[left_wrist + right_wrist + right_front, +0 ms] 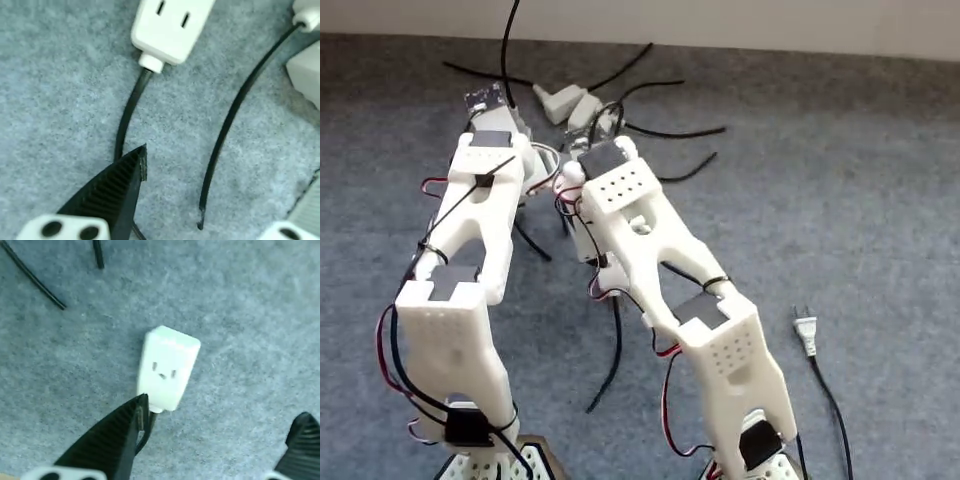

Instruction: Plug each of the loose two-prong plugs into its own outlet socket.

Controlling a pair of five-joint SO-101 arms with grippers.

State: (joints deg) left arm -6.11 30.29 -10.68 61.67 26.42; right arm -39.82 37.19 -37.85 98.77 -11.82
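The right pincer [220, 410] gapes empty over a white plastic outlet socket [167, 370], while the white two-prong plug [805, 329] lies well to the right, nearest this arm.

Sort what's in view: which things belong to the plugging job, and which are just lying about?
Job:
loose two-prong plug
white outlet socket under the left wrist camera
second socket under the right wrist camera

Lying about:
black cable lengths scattered beyond the arms
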